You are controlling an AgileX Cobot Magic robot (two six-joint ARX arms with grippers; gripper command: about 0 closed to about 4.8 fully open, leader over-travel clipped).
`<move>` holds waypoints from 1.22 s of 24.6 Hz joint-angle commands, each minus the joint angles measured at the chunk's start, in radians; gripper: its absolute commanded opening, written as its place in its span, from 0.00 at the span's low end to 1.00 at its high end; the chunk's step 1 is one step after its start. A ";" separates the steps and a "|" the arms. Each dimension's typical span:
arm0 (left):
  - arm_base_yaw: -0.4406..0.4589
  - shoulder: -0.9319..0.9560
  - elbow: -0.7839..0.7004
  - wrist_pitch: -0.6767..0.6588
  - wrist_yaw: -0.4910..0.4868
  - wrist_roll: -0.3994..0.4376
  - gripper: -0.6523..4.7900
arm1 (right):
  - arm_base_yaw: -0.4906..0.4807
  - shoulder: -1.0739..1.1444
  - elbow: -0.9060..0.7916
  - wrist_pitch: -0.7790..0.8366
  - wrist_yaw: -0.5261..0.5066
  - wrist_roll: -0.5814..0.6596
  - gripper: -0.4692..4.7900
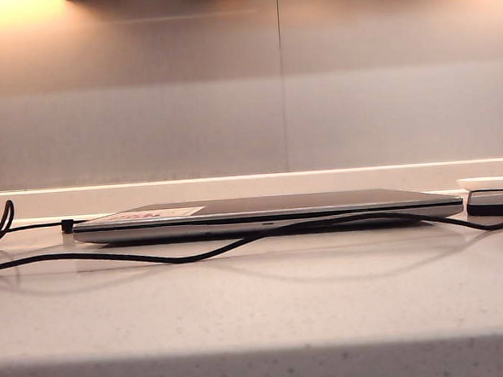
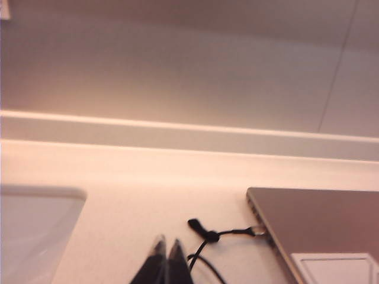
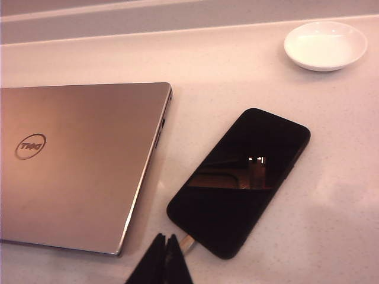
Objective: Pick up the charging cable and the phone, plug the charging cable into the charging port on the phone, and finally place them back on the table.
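The black phone [image 3: 240, 180] lies flat on the pale table [image 3: 337, 195], right of a closed laptop; in the exterior view the phone [image 1: 495, 208] is at the far right. The black charging cable [image 1: 238, 245] trails along the table in front of the laptop. Its silvery plug tip [image 3: 188, 241] meets the phone's near short end, where the charging port is too small to see. My right gripper [image 3: 166, 239] is shut and empty, well above the table. The left gripper [image 2: 167, 245] is also shut and empty, well above the table. Neither gripper shows in the exterior view.
A closed silver laptop [image 1: 270, 213] sits mid-table, with the cable's other end plugged into its side [image 2: 259, 229]. A small white dish [image 3: 325, 44] stands beyond the phone. A white flat object [image 2: 35, 225] lies at the left. A grey panelled wall [image 1: 245, 86] backs the table.
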 commanded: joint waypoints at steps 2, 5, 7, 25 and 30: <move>-0.003 0.001 -0.053 0.066 0.004 -0.004 0.11 | 0.001 -0.003 0.003 0.018 0.001 -0.003 0.08; -0.003 0.001 -0.082 0.077 0.004 0.001 0.11 | 0.001 -0.003 0.003 0.018 0.001 -0.004 0.08; -0.002 0.001 -0.082 0.068 0.004 0.013 0.11 | 0.001 -0.003 0.003 0.017 0.001 -0.003 0.08; -0.003 0.001 -0.082 0.028 0.004 0.101 0.11 | 0.001 -0.003 0.003 0.018 0.001 -0.003 0.08; -0.003 0.001 -0.082 0.031 0.004 0.101 0.11 | 0.001 -0.003 0.003 0.018 0.001 -0.003 0.08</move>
